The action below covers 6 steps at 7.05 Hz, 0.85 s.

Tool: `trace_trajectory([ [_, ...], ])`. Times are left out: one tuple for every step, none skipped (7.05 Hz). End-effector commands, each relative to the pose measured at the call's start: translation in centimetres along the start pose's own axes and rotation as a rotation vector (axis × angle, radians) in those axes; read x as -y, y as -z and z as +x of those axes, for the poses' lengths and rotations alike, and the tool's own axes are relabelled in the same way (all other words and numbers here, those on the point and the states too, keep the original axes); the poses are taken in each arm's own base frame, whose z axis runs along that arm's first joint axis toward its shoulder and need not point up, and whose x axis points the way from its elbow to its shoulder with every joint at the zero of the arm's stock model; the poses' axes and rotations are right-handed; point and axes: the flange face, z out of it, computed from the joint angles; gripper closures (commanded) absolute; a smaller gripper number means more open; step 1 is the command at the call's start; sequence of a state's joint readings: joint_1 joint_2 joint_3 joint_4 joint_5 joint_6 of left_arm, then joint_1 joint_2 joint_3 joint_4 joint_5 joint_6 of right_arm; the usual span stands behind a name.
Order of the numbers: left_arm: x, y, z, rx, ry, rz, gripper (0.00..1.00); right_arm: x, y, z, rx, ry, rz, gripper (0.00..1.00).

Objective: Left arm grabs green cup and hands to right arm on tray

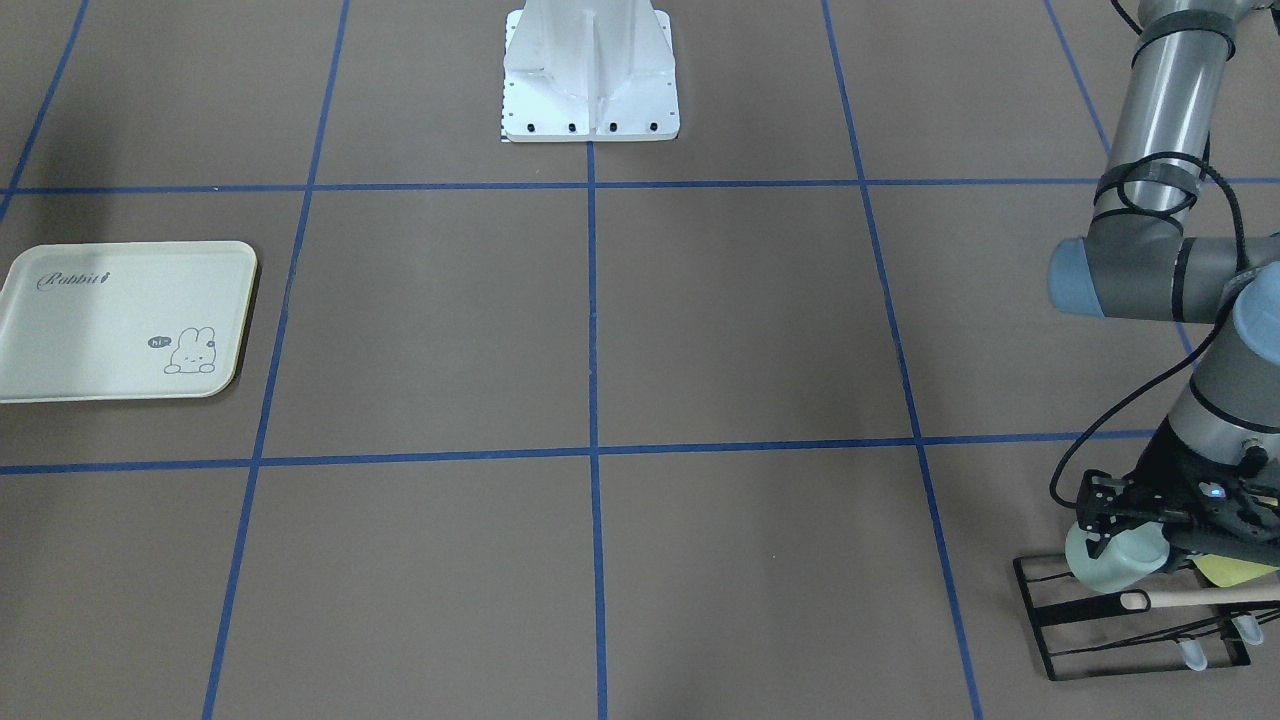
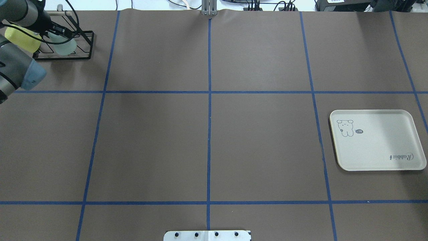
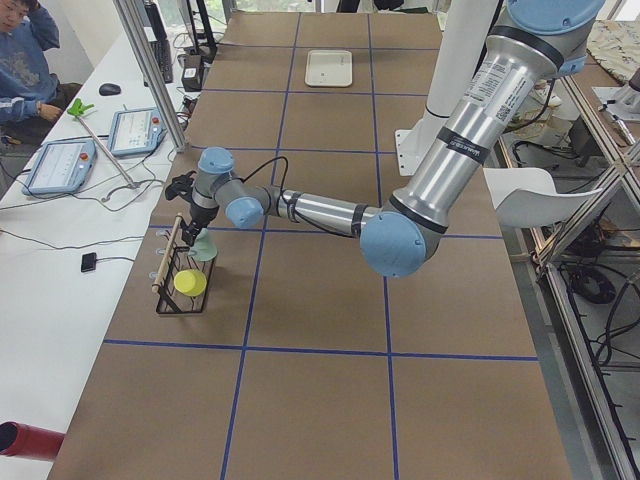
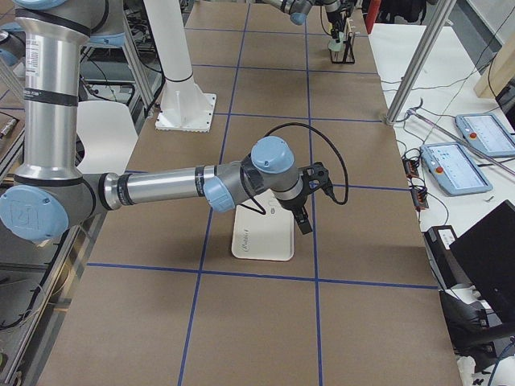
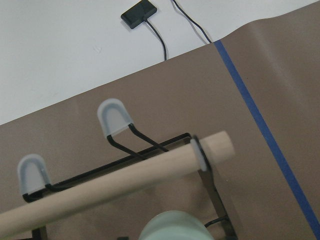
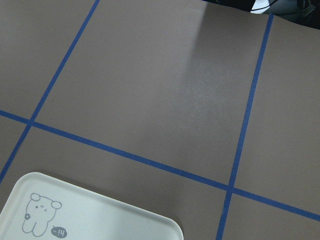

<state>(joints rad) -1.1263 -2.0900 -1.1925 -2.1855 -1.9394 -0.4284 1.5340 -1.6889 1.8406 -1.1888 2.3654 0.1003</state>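
The tray (image 1: 110, 330) carries the word "Rabbit" in one corner; a small bubble beside its bunny drawing (image 1: 192, 352) reads "hi"

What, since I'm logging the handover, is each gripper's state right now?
Left gripper: at the green cup on the rack; whether the jaws grip it cannot be told.
Right gripper: empty.

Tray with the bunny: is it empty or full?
Empty. Nothing sits on the tray, only its own printed picture shows; the green cup is far off at the black rack.
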Motion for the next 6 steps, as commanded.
trace_trajectory([
  [0.4,0.8,0.3,-0.006,-0.005,0.016,0.97,0.0,0.0,0.0,0.000,0.000,-0.001,0.00],
  [1.0,2.0,0.7,-0.020,-0.011,0.036,1.00,0.0,0.0,0.0,0.000,0.001,0.000,0.00],
  [1.5,2.8,1.0,-0.028,-0.014,0.051,1.00,0.0,0.0,0.0,0.000,0.000,-0.001,0.00],
  [1.9,3.7,1.1,-0.033,-0.013,0.056,1.00,0.0,0.0,0.0,0.000,-0.001,0.000,0.00],
  [2.6,5.8,-0.4,-0.070,0.016,0.038,1.00,0.0,0.0,0.0,0.000,-0.001,0.000,0.00],
  [3.3,8.1,-1.5,-0.105,0.033,0.042,1.00,0.0,0.1,0.0,-0.001,-0.002,0.001,0.00],
])
